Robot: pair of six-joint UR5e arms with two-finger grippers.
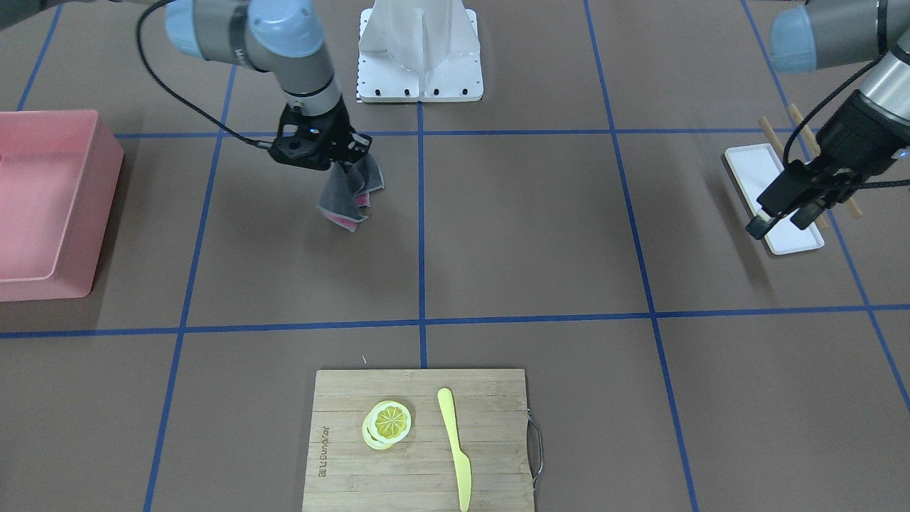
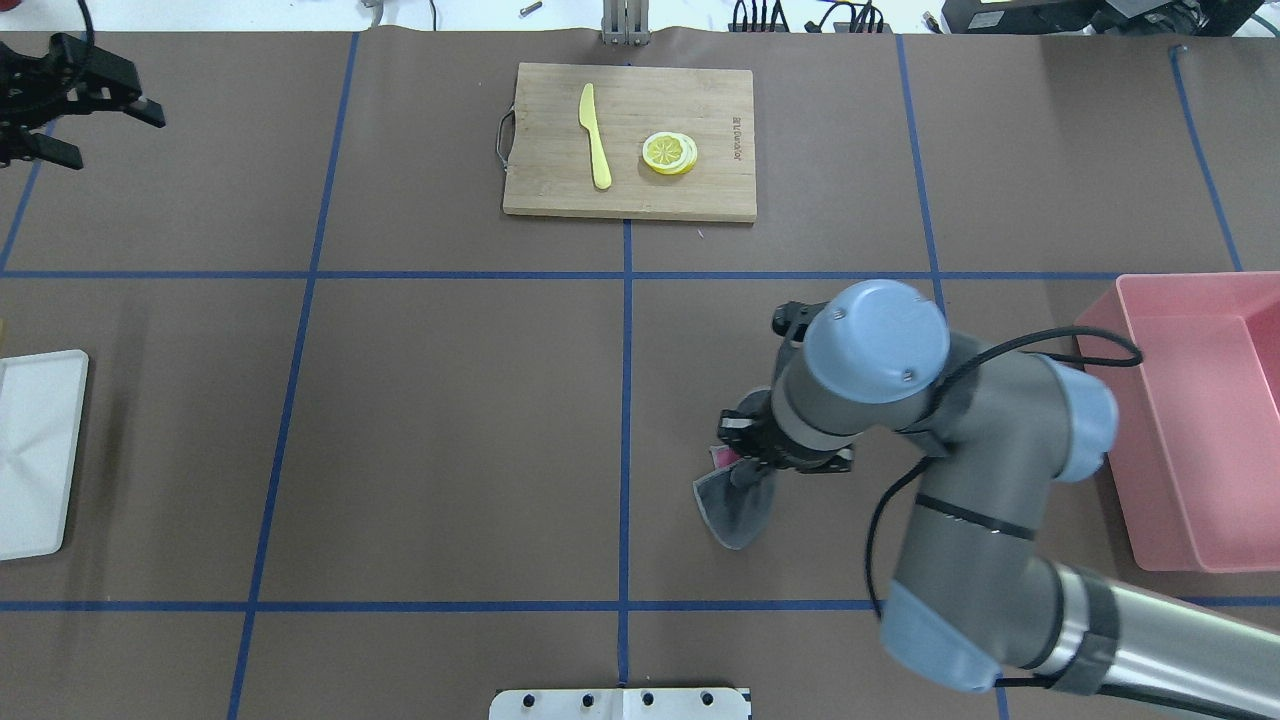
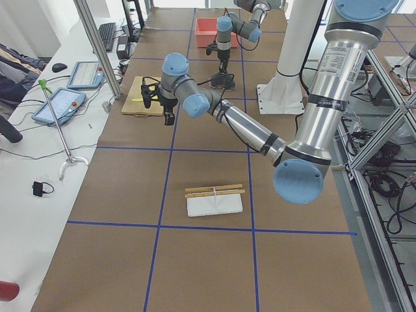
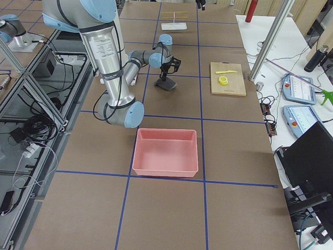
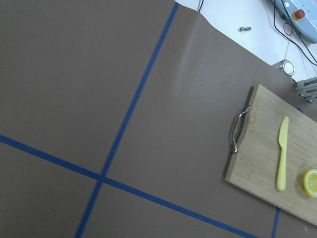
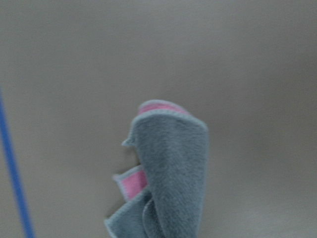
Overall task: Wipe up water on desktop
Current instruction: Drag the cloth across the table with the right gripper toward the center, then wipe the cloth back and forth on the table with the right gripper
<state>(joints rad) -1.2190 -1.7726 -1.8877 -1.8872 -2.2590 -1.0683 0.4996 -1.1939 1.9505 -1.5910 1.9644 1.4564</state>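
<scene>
The brown desktop (image 1: pixel 533 227) with blue tape lines shows no water patch that I can make out. My right gripper (image 1: pixel 348 153) is shut on a grey cloth with pink backing (image 1: pixel 348 195), which hangs folded below it near the table's middle. Seen from overhead, the cloth (image 2: pixel 738 505) sticks out from under the right wrist. In the right wrist view it (image 6: pixel 171 168) hangs over bare tabletop. I cannot tell whether its lower end touches the table. My left gripper (image 1: pixel 780 222) is open and empty, held high above bare tabletop between the white tray (image 1: pixel 746 167) and the cutting board.
A pink bin (image 1: pixel 50 206) stands at the table end on my right. A bamboo cutting board (image 1: pixel 419 441) at the far edge carries a yellow knife (image 1: pixel 455 448) and lemon slices (image 1: pixel 387 423). Chopsticks (image 1: pixel 775 142) lie by the tray. The robot's white base plate (image 1: pixel 419 78) is near.
</scene>
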